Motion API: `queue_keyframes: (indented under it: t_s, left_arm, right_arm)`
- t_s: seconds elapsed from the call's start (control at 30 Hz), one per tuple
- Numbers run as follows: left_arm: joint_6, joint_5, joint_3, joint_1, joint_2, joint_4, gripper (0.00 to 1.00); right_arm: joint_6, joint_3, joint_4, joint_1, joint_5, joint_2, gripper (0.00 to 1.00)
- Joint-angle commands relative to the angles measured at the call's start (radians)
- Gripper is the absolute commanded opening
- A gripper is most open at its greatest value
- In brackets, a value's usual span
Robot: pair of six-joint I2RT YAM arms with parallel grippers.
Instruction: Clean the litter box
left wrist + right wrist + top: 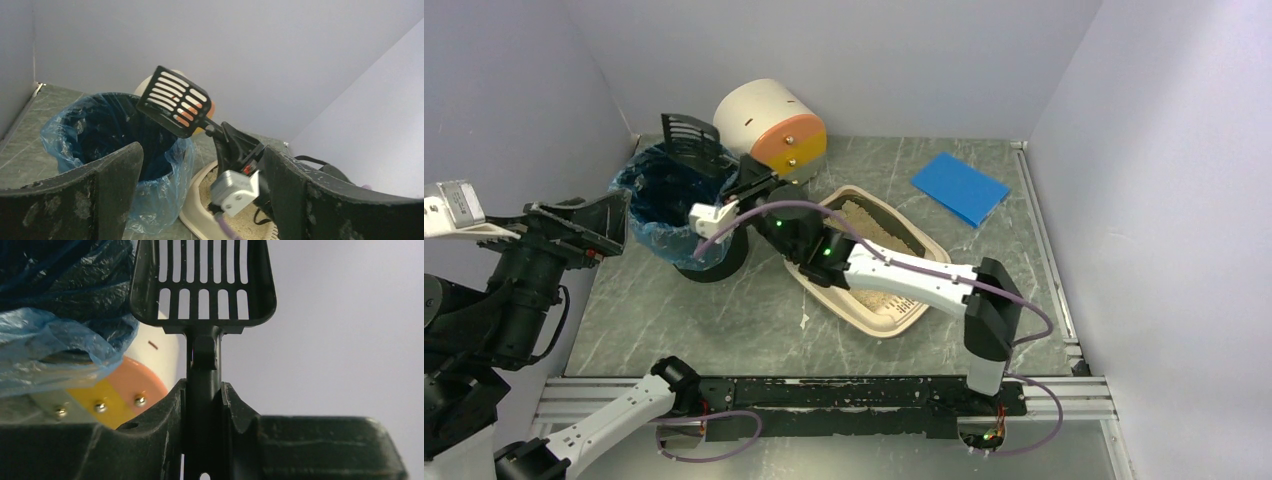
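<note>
The beige litter box (921,243) with tan litter lies mid-table, partly under my right arm; its rim also shows in the left wrist view (196,200). My right gripper (749,185) is shut on the handle of a black slotted scoop (692,137) and holds the scoop head above the far rim of the black bin (669,205) with its blue liner. The right wrist view shows the scoop (202,285) clamped between the fingers, its slots empty. My left gripper (589,228) is open and empty, raised left of the bin; it frames the scoop (175,100) in the left wrist view.
A white cylindrical drawer unit (769,125) with an orange and yellow front lies behind the bin. A blue flat pad (961,187) lies at the back right. Walls close in on three sides, and a metal rail (824,395) runs along the near edge.
</note>
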Motion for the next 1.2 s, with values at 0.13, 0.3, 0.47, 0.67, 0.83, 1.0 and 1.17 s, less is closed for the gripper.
queue_keyframes:
  t_s: [0.13, 0.3, 0.47, 0.67, 0.83, 1.0, 1.17]
  left_arm:
    - [0.019, 0.037, -0.034, 0.001, 0.043, 0.072, 0.94]
    - [0.043, 0.064, -0.14, 0.001, 0.03, 0.125, 0.93]
    - [0.056, 0.059, -0.192, 0.001, 0.068, 0.111, 0.92]
    - [0.073, 0.141, -0.243, 0.001, 0.142, 0.151, 0.89]
    - [0.086, 0.281, -0.215, 0.001, 0.286, 0.122, 0.85]
    - [0.099, 0.377, -0.202, 0.001, 0.401, 0.136, 0.79]
    - [0.038, 0.381, -0.194, 0.002, 0.506, 0.16, 0.73]
  right_arm:
    - [0.615, 0.038, -0.371, -0.03, 0.12, -0.199, 0.0]
    - [0.921, -0.041, -0.545, -0.037, 0.101, -0.346, 0.0]
    - [1.17, -0.15, -0.704, -0.059, 0.111, -0.468, 0.0]
    - [1.464, -0.174, -0.958, -0.229, -0.089, -0.539, 0.0]
    - [1.584, -0.151, -1.178, -0.385, -0.156, -0.514, 0.0]
    - [1.669, -0.16, -1.26, -0.424, -0.163, -0.498, 0.0]
    - [1.705, -0.211, -1.245, -0.426, -0.225, -0.483, 0.0]
